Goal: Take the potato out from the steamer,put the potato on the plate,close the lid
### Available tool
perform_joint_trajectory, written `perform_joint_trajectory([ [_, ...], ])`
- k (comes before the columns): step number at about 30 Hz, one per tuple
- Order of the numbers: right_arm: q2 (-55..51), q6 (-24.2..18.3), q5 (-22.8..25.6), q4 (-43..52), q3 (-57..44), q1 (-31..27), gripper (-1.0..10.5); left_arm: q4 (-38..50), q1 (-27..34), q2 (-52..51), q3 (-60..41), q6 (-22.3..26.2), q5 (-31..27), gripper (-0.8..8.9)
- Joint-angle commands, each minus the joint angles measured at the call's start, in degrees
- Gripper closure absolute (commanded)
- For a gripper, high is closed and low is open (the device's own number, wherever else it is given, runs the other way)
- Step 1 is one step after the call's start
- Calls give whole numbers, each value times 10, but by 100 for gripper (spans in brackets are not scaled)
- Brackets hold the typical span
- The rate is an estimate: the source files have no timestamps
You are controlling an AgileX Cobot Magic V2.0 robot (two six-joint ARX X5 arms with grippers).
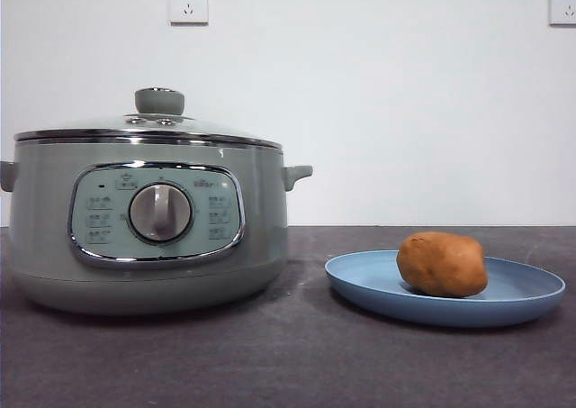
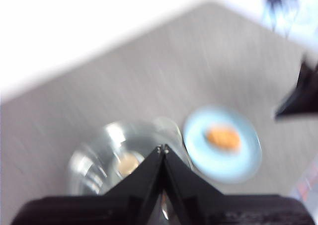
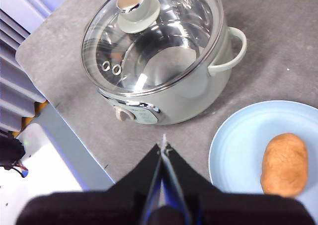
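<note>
The pale green steamer (image 1: 148, 223) stands at the left of the table with the glass lid (image 1: 148, 127) seated on its rim; its green knob (image 1: 159, 101) points up. To its right the blue plate (image 1: 517, 291) carries the orange-brown potato (image 1: 442, 264). From high above, the right gripper (image 3: 164, 145) looks down on steamer (image 3: 184, 93), lid (image 3: 149, 36), plate (image 3: 238, 145) and potato (image 3: 284, 164); its jaws are shut and hold nothing. The left gripper (image 2: 163, 148) also hangs high over the lid (image 2: 99, 160), shut and empty, with the plate (image 2: 248, 158) and potato (image 2: 223, 137) blurred beyond.
Two wall sockets (image 1: 188, 3) sit on the white wall behind. In the left wrist view the other arm's black tip (image 2: 300, 93) shows at the side. A table edge with white equipment (image 3: 44, 170) lies near the steamer in the right wrist view.
</note>
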Motion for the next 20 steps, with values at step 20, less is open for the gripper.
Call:
perform_joint_trajectory([
  [20, 0, -5, -1, 3, 0, 0, 949, 751, 163, -600, -1027, -235, 3, 816],
])
